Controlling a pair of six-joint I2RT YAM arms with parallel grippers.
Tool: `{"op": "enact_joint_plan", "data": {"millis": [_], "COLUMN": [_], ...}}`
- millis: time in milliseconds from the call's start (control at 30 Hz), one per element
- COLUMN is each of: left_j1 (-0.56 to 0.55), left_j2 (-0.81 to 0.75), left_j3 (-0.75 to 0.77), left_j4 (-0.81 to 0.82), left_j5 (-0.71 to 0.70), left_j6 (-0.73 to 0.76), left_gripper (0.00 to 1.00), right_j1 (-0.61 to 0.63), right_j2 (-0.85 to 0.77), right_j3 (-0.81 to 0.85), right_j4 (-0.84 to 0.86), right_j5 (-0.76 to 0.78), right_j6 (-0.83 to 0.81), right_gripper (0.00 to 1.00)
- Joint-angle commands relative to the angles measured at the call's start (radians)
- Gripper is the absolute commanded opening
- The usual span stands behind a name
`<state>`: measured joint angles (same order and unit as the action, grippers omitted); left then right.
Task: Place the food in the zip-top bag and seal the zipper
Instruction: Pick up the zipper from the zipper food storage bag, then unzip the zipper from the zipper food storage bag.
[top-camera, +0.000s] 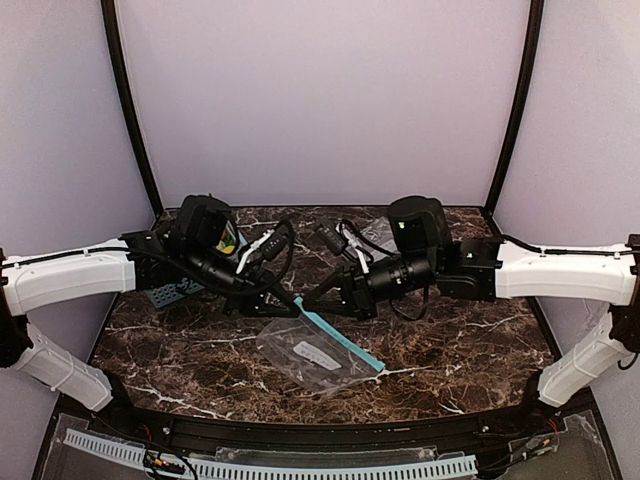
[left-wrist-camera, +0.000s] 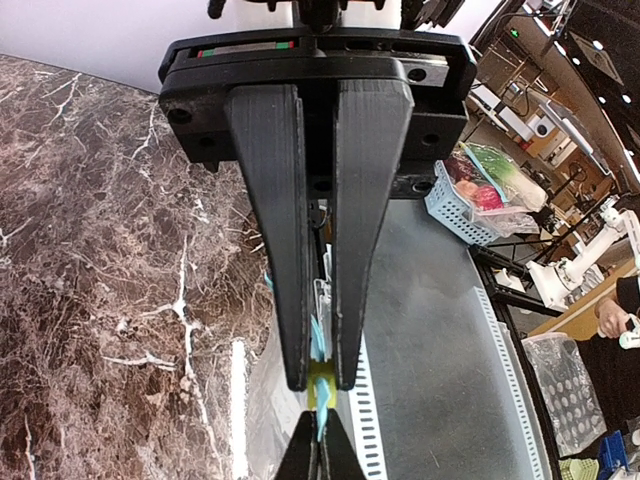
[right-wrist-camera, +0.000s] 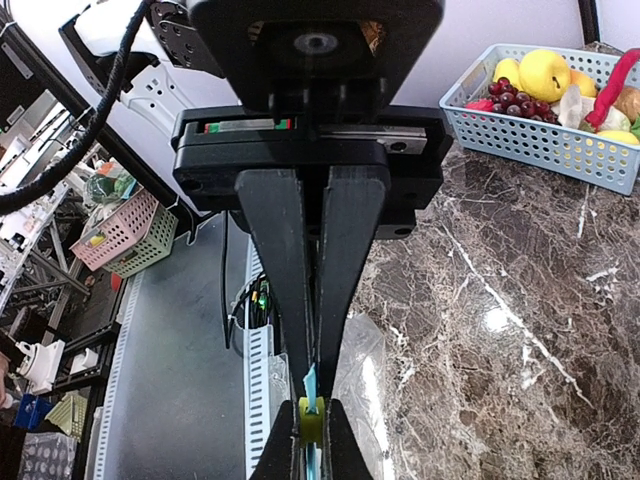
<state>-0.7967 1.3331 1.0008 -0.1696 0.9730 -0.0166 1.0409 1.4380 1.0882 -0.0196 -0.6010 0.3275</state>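
The zip-top bag (top-camera: 312, 352), judged thin, limp and slippery, is held up over the tabletop (top-camera: 180, 350) and is best gripped by its stiffer zipper (top-camera: 345, 340). That strip's end is pinched in the closed left hand (left-wrist-camera: 320, 380) and the closed right hand (right-wrist-camera: 314, 392). A lemon (right-wrist-camera: 545, 72) is seen in the basket (right-wrist-camera: 540, 140).

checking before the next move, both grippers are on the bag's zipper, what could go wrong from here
1. The left gripper and right gripper both pinch the zipper at one end, tips almost meeting, so they could collide.
2. The zip-top bag looks empty, and the yellow lemons sit in the basket. Sealing now would probably shut the food out.
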Motion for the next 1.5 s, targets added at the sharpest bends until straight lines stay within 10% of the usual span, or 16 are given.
{"op": "enact_joint_plan", "data": {"millis": [0,1467], "left_j1": [-0.004,0.063], "left_j2": [-0.023,-0.084], "left_j3": [-0.014,-0.023], "left_j4": [0.028,0.015], "left_j5": [-0.043,-0.255], "left_j6": [-0.021,-0.025], "left_gripper": [0.01,0.01], "right_j1": [0.009,0.009], "right_j2": [-0.015,-0.006], "right_j3": [-0.025,-0.055], "right_j4": [-0.002,-0.032], "right_j5": [0.039,0.095], "right_j6": [-0.010,-0.031], "right_gripper": [0.00,0.00]}}
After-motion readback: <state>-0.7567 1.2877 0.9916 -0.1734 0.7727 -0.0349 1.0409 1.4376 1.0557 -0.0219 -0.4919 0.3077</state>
